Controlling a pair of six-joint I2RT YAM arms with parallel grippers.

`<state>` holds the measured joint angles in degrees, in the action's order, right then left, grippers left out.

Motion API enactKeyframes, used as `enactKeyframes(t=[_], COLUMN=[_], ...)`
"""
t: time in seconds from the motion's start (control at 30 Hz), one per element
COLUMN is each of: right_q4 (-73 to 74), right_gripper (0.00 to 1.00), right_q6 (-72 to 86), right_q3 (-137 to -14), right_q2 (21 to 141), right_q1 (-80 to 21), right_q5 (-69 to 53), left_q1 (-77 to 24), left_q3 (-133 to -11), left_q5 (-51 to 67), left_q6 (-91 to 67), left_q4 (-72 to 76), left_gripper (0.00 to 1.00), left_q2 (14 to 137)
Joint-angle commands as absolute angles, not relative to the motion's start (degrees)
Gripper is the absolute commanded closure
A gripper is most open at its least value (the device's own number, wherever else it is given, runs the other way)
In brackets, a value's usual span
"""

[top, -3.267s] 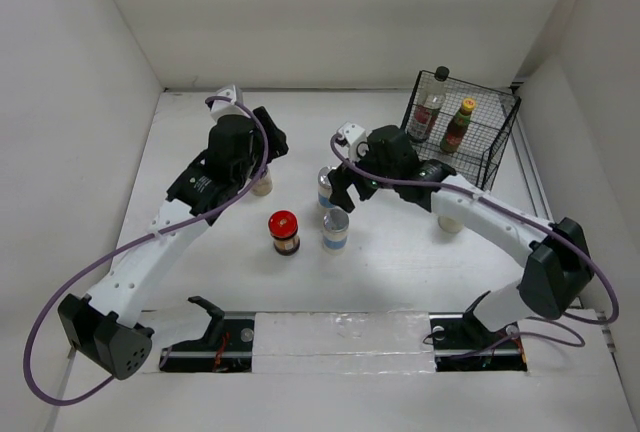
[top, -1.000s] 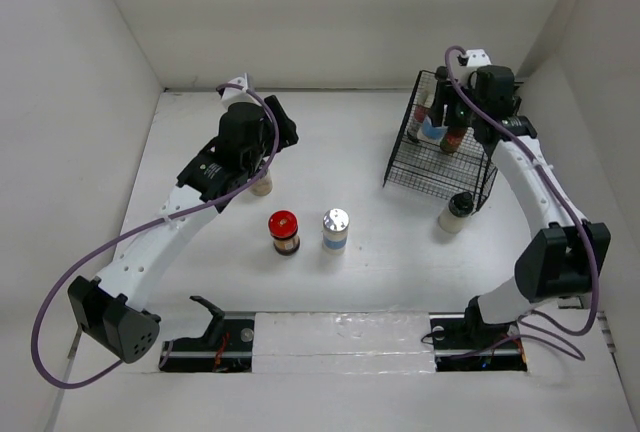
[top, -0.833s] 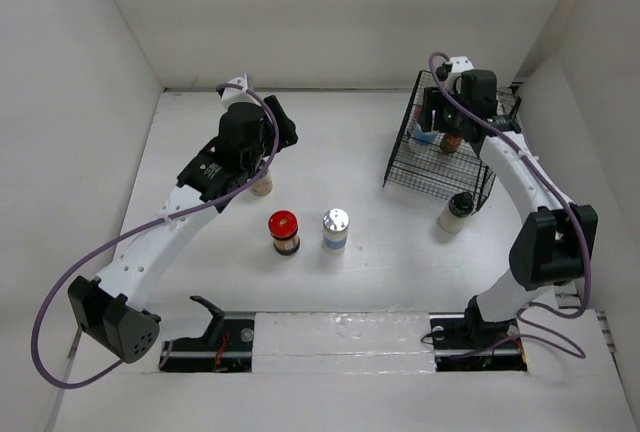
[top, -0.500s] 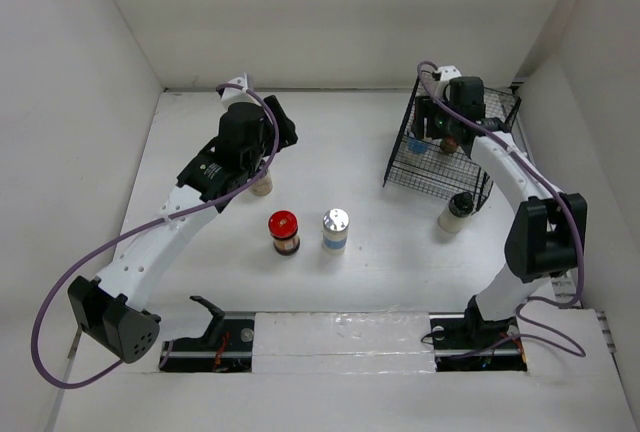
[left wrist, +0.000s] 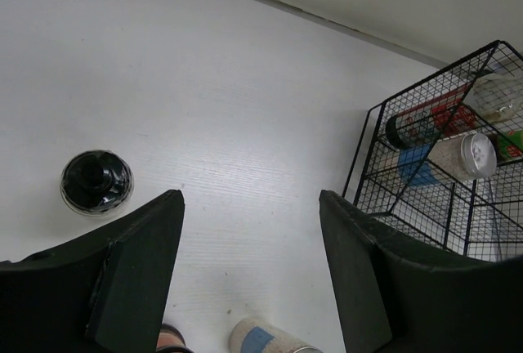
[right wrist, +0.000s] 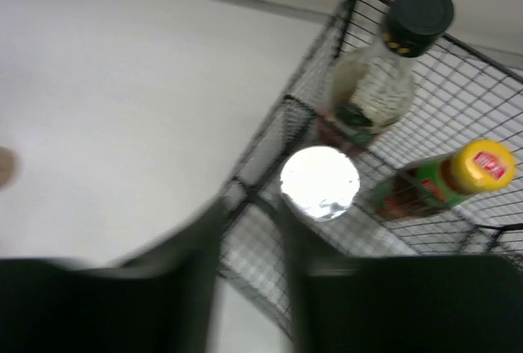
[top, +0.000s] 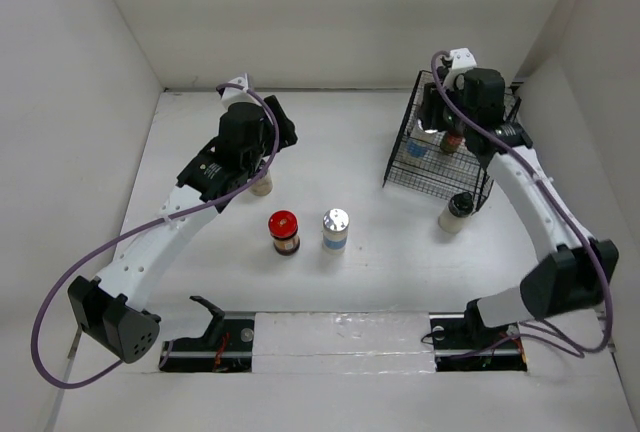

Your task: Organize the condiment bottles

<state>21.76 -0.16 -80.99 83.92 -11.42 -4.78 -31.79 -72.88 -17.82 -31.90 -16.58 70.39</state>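
Top external: red-lidded jar (top: 284,232) and silver-lidded jar (top: 335,229) are stood side by side mid-table; 1 pale bottle (top: 455,211) is set just beside the wire rack (top: 436,168).
Left wrist: left gripper (left wrist: 249,234) is held wide apart, empty; a black-capped bottle (left wrist: 96,182) is seen from above.
Right wrist: right gripper (right wrist: 247,240) is nearly shut, empty (blurred); 3 are stood in the rack: second silver-lidded jar (right wrist: 319,181), tall clear bottle (right wrist: 384,71), red sauce bottle (right wrist: 441,177).

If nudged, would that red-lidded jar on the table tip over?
The red-lidded jar looks squat and stands upright, so it would probably slide rather than tip. Its dark body may be glass, so it is likely heavy for its size and breakable.
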Motion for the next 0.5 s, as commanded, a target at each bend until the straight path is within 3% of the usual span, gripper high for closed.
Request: enactKeyframes(t=[0.0, 0.07, 0.13, 0.17, 0.2, 0.23, 0.33, 0.37, 0.47], right_q4=[20.8, 22.2, 23.6, 26.3, 27.6, 28.3, 28.5, 28.5, 28.5], right_gripper=[0.82, 1.00, 0.99, 0.91, 0.63, 0.45, 0.05, 0.01, 0.01], right_q6=[0.1, -0.9, -3.4, -4.1, -4.7, -4.7, -5.3, -5.3, -7.2], right_q3=[-76.3, -73.0, -68.5, -67.3, -66.4, -64.3, -60.8, -60.8, -60.8], right_q2=[73.9, 71.3, 68.3, 67.7, 67.2, 65.9, 64.2, 64.2, 68.1], right_q1=[-16.9, -23.3, -28.4, -32.8, -34.8, -36.4, -42.1, -43.4, -47.5], right_q5=[-6.7, -11.2, -15.4, -16.3, -16.9, -17.5, -19.7, -19.7, -19.0], left_q1=[-31.4, -30.9, -30.8, -30.8, -30.8, -30.8, -30.8, -30.3, -29.7], left_q3=[-75.3, -75.3, -75.3, -75.3, -75.3, -74.7, -74.0, -73.5, -73.5], left_q5=[-19.5, -19.5, -19.5, -19.5, -19.5, -19.5, -19.5, -19.5, -19.5], left_q6=[-30.7, -30.7, -30.7, -30.7, -30.7, -31.2, -31.7, -31.7, -31.7], left_q4=[-16.7, -17.2, -17.8, -18.4, -18.5, -19.2, -19.9, -19.9, -21.1], left_gripper=[0.37, 0.42, 0.43, 0.43, 0.44, 0.44, 0.44, 0.44, 0.42], left_q2=[69.2, 68.6, 68.0, 68.0, 68.0, 67.5, 67.5, 67.5, 67.5])
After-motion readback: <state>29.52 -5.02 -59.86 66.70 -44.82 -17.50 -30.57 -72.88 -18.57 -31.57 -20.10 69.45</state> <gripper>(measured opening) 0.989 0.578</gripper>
